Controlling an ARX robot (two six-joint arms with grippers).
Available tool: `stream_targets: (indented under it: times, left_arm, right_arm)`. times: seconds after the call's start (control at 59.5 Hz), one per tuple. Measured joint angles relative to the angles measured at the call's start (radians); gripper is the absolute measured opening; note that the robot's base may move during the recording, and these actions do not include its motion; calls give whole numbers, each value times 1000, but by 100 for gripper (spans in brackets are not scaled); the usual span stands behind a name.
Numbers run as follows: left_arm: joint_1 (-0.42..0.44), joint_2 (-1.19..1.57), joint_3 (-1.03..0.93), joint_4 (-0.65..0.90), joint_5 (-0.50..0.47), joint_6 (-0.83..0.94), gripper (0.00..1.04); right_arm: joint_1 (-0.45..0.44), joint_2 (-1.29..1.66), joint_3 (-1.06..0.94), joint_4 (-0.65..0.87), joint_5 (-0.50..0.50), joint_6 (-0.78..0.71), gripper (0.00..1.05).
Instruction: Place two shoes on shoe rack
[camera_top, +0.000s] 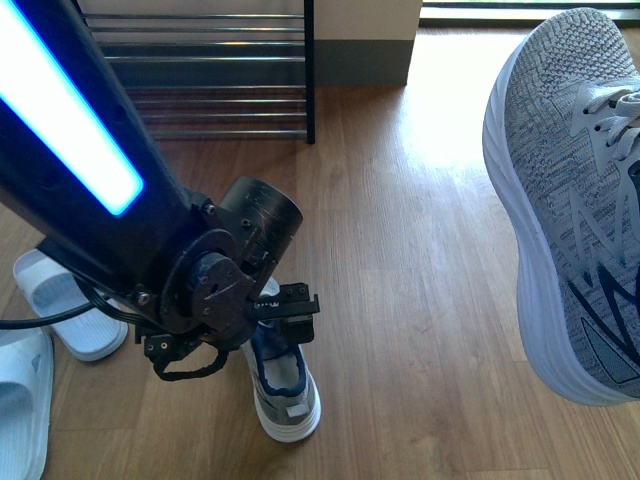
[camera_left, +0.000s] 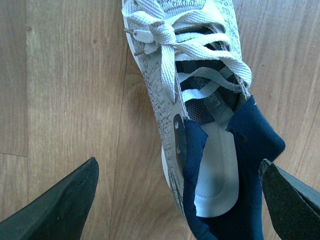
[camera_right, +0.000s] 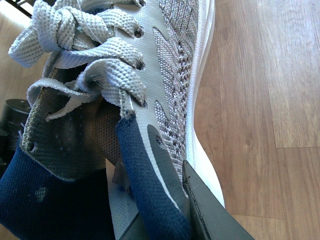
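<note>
One grey sneaker (camera_top: 570, 200) hangs in the air at the right of the front view, toe toward the shoe rack (camera_top: 210, 70) at the back left. My right gripper (camera_right: 170, 200) is shut on this grey sneaker (camera_right: 165, 75), one finger (camera_right: 205, 210) pressed against the outside of its navy collar. The other grey sneaker (camera_top: 285, 385) lies on the wood floor. My left gripper (camera_top: 290, 310) hovers just over it. In the left wrist view this gripper (camera_left: 178, 167) is open, its fingers (camera_left: 60, 205) standing either side of that sneaker's (camera_left: 190, 75) heel opening without touching it.
Two pale blue slides (camera_top: 60, 300) (camera_top: 20, 400) lie on the floor at the left, beside my left arm. A dark skirting and wall corner (camera_top: 365, 50) stand right of the rack. Bare wood floor (camera_top: 420, 300) lies between the two sneakers.
</note>
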Motion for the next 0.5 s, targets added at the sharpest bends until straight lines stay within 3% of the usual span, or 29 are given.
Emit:
stream_targets:
  times: [0.504]
  left_arm:
    - [-29, 172, 124, -54, 18, -52, 95]
  right_arm:
    - [0, 0, 0, 0, 0, 0, 1]
